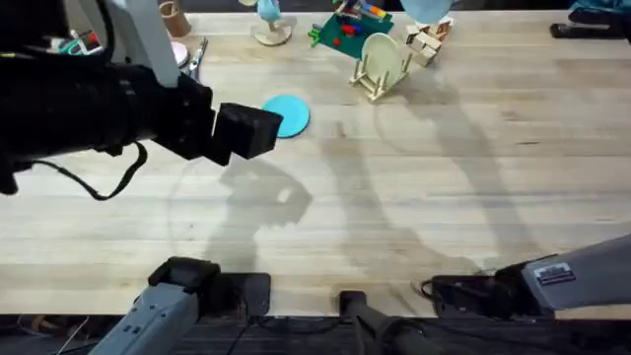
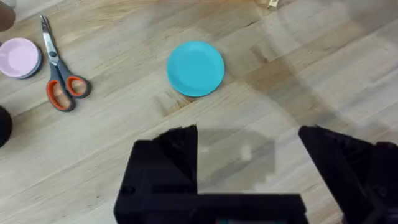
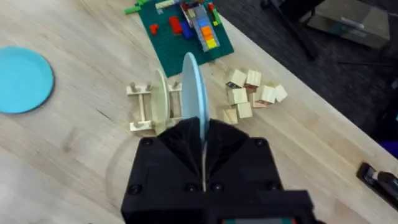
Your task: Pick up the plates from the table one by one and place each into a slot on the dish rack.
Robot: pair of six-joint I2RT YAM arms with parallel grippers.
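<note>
Right wrist view puts the right gripper (image 3: 204, 165) pinched on the rim of the pale blue plate (image 3: 194, 93), holding it on edge, upright, above the wooden dish rack (image 3: 155, 109). A cream plate (image 3: 160, 99) already stands in one slot, so the free slot beside it looks like the target. The turquoise plate (image 2: 196, 68) lies flat on the table (image 2: 298, 74), ahead of the left gripper (image 2: 249, 155), whose fingers are spread wide with nothing between them. Both plates look thin, stiff and light, probably smooth plastic, so a rim pinch should hold but could slip or pivot if the plate knocks a peg. The flat one offers only its low edge; tilting one finger under the rim seems the way in.
</note>
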